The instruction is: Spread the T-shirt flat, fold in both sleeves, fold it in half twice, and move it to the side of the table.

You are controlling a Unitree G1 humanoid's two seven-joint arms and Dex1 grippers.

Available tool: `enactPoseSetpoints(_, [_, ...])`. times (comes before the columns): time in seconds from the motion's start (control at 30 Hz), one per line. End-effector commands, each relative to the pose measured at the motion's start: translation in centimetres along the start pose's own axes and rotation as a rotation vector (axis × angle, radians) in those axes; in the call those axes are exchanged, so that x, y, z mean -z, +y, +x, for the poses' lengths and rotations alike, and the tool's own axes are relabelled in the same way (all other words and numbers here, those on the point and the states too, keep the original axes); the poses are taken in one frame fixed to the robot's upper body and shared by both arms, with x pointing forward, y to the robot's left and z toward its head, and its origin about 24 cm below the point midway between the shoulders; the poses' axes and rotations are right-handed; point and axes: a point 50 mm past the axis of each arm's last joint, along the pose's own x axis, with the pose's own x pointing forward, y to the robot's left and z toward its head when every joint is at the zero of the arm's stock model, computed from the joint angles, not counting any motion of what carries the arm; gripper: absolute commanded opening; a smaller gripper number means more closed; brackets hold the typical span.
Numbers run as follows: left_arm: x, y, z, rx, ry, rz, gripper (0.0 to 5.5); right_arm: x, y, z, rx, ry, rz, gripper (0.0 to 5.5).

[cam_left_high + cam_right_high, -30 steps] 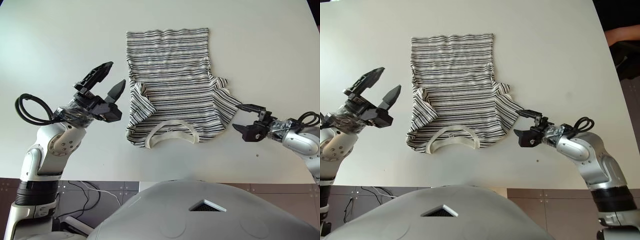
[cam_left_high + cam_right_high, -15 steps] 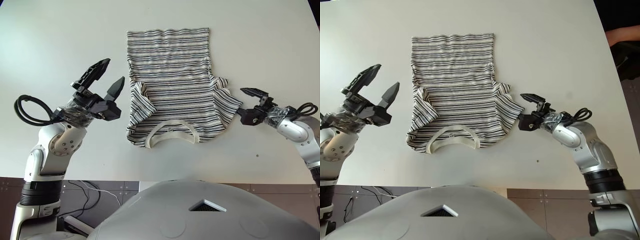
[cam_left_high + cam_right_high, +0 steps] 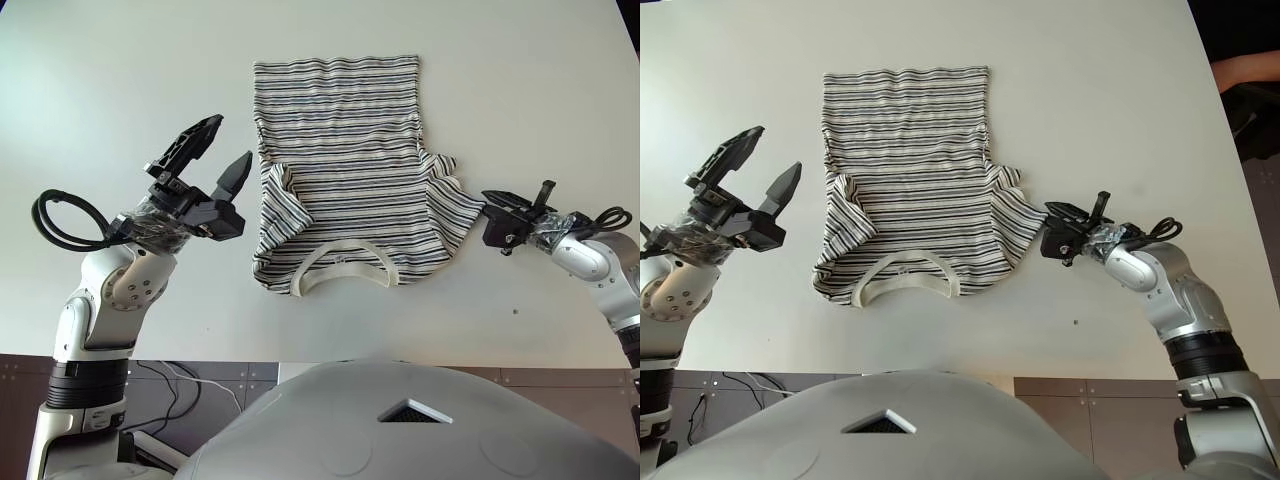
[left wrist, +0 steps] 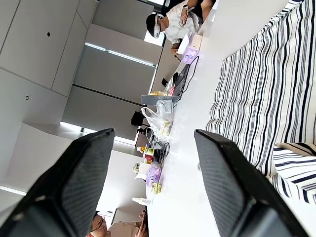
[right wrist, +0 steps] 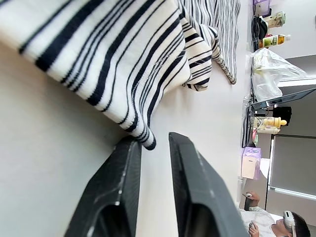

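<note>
A striped T-shirt [image 3: 345,150] lies on the white table [image 3: 120,80], its white collar [image 3: 345,268] toward me. The left sleeve is turned in and bunched, and the right sleeve [image 3: 450,190] sticks out. My left gripper [image 3: 230,142] is open and empty, held above the table left of the shirt. My right gripper [image 3: 492,215] sits low at the tip of the shirt's right sleeve. In the right wrist view its fingers [image 5: 123,187] stand close together with a narrow gap, and the striped corner [image 5: 133,106] of the cloth reaches their tips.
Bare tabletop lies on both sides of the shirt and beyond its hem. The table's front edge [image 3: 150,358] runs just before me. A small dark speck [image 3: 515,311] lies near the right arm. A plastic bag [image 5: 271,74] and bottles stand far off at the table's end.
My right gripper shifted at the tip of the shirt's right sleeve, turned at the wrist, and its fingers narrowed from wide open. The left arm barely shifted; the shirt lies as before.
</note>
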Motion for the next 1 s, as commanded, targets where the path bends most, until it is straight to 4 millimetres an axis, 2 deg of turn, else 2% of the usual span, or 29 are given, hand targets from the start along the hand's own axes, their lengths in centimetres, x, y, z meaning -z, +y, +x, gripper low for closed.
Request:
enactPoseSetpoints(0.03, [-0.3,-0.1,0.3,0.017,-0.019,0.01,2.98,0.1,1.9,0.1,-0.1,0.015,0.001,0.2])
enactPoseSetpoints(0.27, [-0.8,-0.4,0.6,0.028,-0.038,0.002,2.98,0.0,2.0,0.2,-0.099,0.002,-0.016,0.12])
enactPoseSetpoints(0.5, [-0.5,-0.4,0.6,0.021,-0.031,0.004,2.98,-0.3,-0.4,-0.2,0.145,-0.019,0.036,0.12])
enactPoseSetpoints(0.7, [-0.5,-0.5,0.9,0.031,-0.042,0.013,2.98,-1.7,-1.9,-0.4,0.275,-0.094,0.043,0.12])
enactPoseSetpoints(1.0, [-0.7,-2.0,1.0,0.094,-0.068,0.011,2.98,-4.3,-2.5,0.8,0.313,-0.207,0.008,0.12])
